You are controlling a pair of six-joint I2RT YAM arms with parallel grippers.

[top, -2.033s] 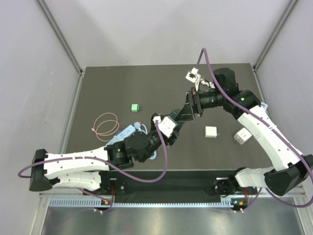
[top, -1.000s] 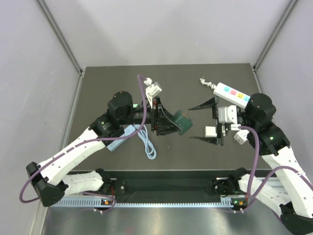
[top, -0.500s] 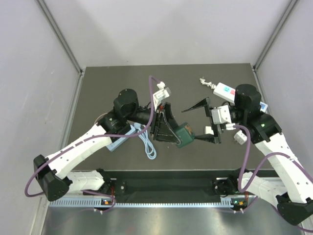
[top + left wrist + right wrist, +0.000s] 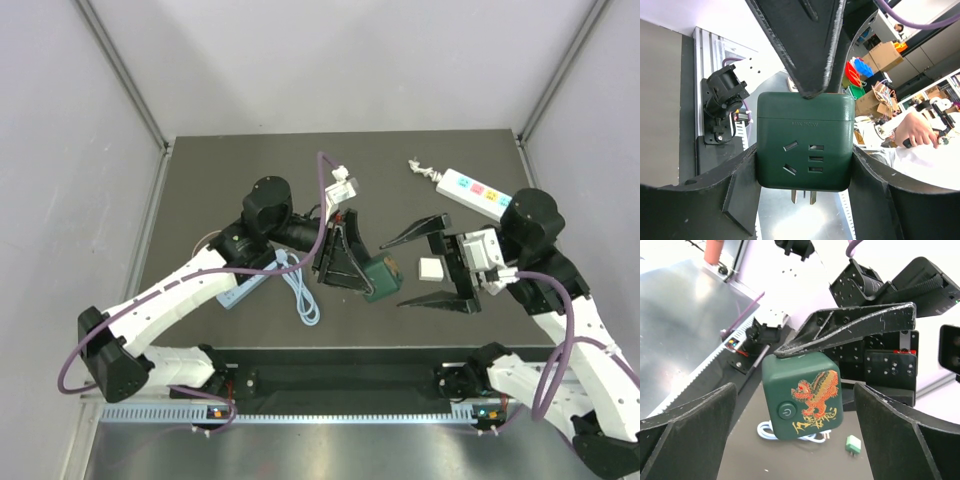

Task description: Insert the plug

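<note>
My left gripper (image 4: 352, 266) is shut on a dark green cube socket (image 4: 379, 276) and holds it above the mat at centre front. In the left wrist view the cube (image 4: 805, 145) sits between my fingers (image 4: 740, 195), socket holes facing the camera, metal prongs (image 4: 802, 196) pointing down. My right gripper (image 4: 428, 268) is open wide and empty, just right of the cube and facing it. The right wrist view shows the cube's dragon face (image 4: 802, 395) ahead, between my open fingers (image 4: 685, 430). A white power strip (image 4: 478, 190) lies at the back right.
A white adapter (image 4: 431, 268) lies on the mat between the right fingers. A light-blue coiled cable (image 4: 300, 290) and a pale blue block (image 4: 243, 287) lie under the left arm. A small green plug (image 4: 853, 445) lies beyond the cube in the right wrist view.
The left arm carried the green cube a little right and forward. The right gripper swung up and to the right, away from the power strip, and stands wider open facing the cube.
</note>
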